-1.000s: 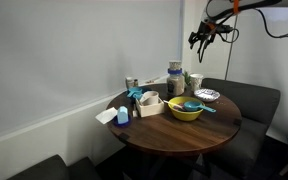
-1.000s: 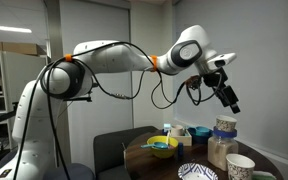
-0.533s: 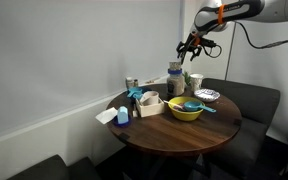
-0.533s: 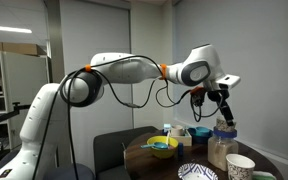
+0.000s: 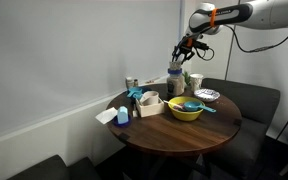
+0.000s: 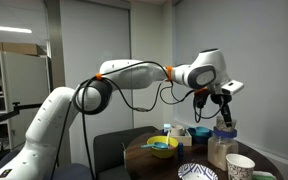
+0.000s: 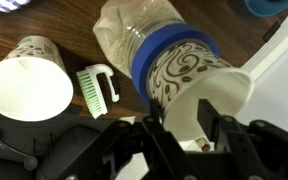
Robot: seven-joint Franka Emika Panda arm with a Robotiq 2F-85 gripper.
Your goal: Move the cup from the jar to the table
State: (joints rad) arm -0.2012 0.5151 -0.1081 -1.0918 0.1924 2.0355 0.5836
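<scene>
The pincer (image 5: pixel 180 50) has dropped from high on the right of the scene to the top of the jar (image 5: pixel 174 82) within the last second. It now hangs right over the cup (image 5: pixel 175 67). In the wrist view the pincer (image 7: pixel 192 125) is parted to a middling width, its fingers (image 7: pixel 174 128) astride the rim of the cup (image 7: pixel 189 75). Whether they touch it I cannot tell. The cup is capping the jar (image 7: pixel 134 30), so the approach looks finished and the closing and lifting remain.

The jar stands on the far side of the table (image 5: pixel 184 133), close to the wall (image 5: pixel 84 50), with a white paper cup (image 7: pixel 24 88) and a brush (image 7: pixel 99 85) just beside it. A straight lift looks the safest exit. Bare wood lies at the near edge, in front of the yellow bowl (image 5: pixel 184 110).
</scene>
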